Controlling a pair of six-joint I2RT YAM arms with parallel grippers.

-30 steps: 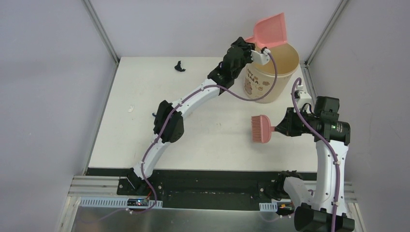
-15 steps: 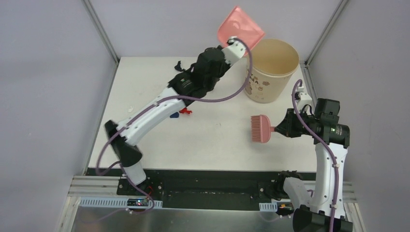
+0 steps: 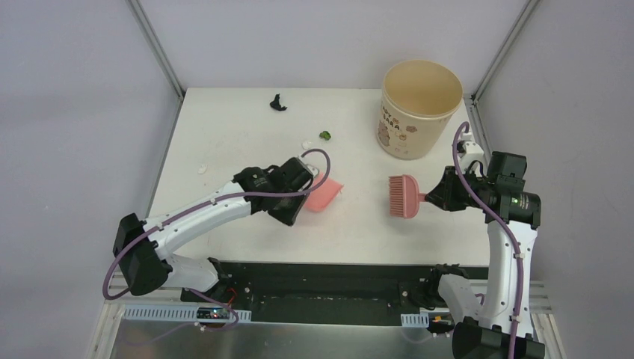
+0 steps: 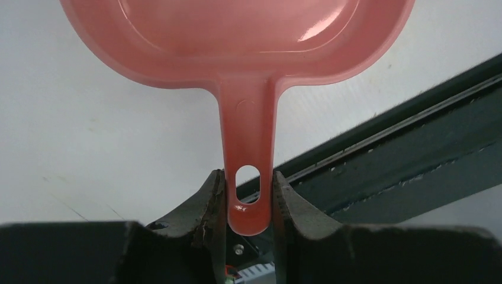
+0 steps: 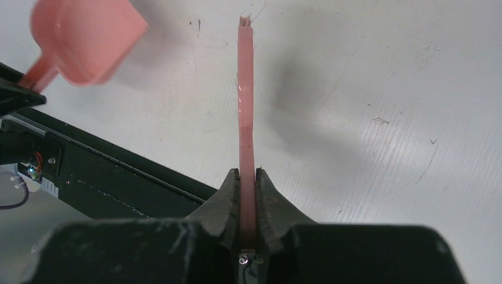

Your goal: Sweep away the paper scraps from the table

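On the white table (image 3: 247, 134) lie a black scrap (image 3: 278, 103) at the back, a green scrap (image 3: 325, 135), a white bit (image 3: 307, 143) beside it and a white bit (image 3: 202, 169) at the left. My left gripper (image 3: 305, 196) is shut on the handle of the pink dustpan (image 3: 326, 194), which is low over the table's middle. In the left wrist view my gripper (image 4: 248, 192) clamps the dustpan (image 4: 237, 35), which holds no scraps. My right gripper (image 3: 437, 198) is shut on the pink brush (image 3: 404, 197). In the right wrist view my gripper (image 5: 247, 177) holds the brush (image 5: 245, 106) edge-on.
A beige round bucket (image 3: 419, 105) stands at the back right of the table. The table's black front edge (image 3: 336, 265) runs along the near side. The dustpan also shows in the right wrist view (image 5: 83, 38). Grey walls and metal posts (image 3: 157, 45) enclose the table.
My left arm has swung from above the bucket back and down to the table's middle with the dustpan. It now covers the spot where a red scrap showed. The right arm has not moved.
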